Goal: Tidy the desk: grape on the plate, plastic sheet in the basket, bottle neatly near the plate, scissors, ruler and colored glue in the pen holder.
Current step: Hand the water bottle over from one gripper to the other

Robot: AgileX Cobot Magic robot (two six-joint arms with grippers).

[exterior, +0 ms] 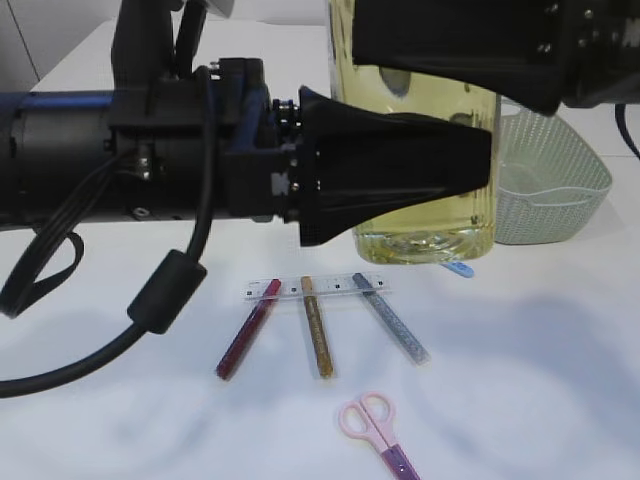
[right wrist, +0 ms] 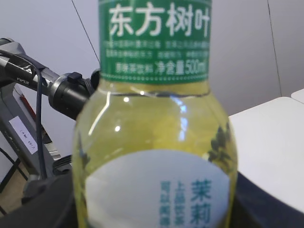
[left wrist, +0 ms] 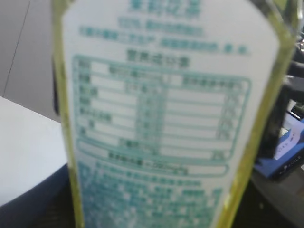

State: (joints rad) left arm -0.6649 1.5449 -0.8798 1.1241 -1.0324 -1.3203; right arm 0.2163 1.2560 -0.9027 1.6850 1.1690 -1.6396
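Bottle (exterior: 425, 215) far centre; basket (exterior: 550, 190) just right of it. Ruler (exterior: 318, 288) nearer, three glue sticks (exterior: 318, 340) across it. Scissors (exterior: 375, 430) nearest.

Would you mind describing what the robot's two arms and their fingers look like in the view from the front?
Both arms are black. The left arm is a thick dark cylinder with black cables looping beneath it, one carrying a chunky round bead. Blue parts show at its wrist, and its wedge-shaped black fingers taper toward the tip. The right arm shows a boxy black housing at the top edge and a long black wedge-shaped finger across the bottle.
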